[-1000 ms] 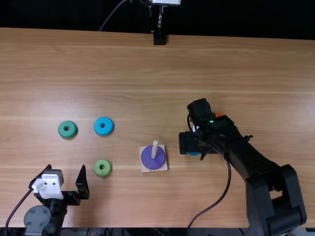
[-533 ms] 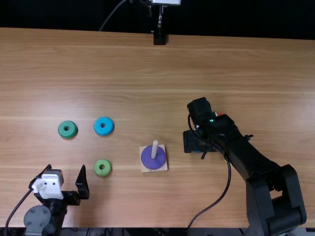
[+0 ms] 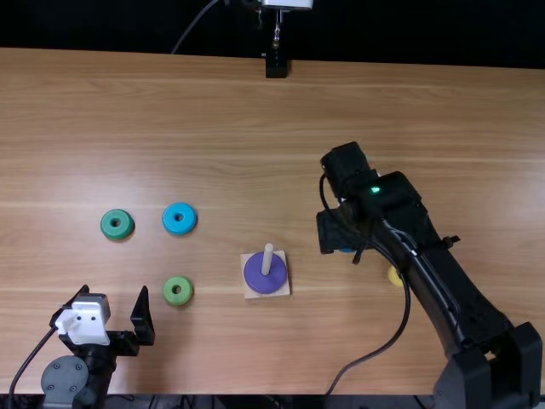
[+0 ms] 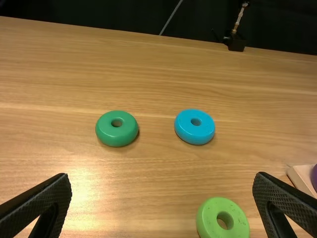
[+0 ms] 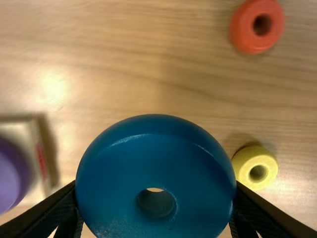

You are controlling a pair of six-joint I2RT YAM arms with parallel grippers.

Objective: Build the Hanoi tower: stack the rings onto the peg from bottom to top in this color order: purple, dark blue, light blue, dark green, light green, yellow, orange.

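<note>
A glossy, rounded dark blue ring (image 5: 156,171), likely light, stiff and somewhat slippery, is clasped by the black right end effector (image 5: 156,191) above the light brown wooden counter (image 3: 281,128), near the pale upright peg (image 3: 267,258), its curved sides best pinched at their widest.

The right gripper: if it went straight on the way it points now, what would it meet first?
Probably the wooden table, beneath the dark blue ring the right gripper holds; how far off is unclear.
</note>
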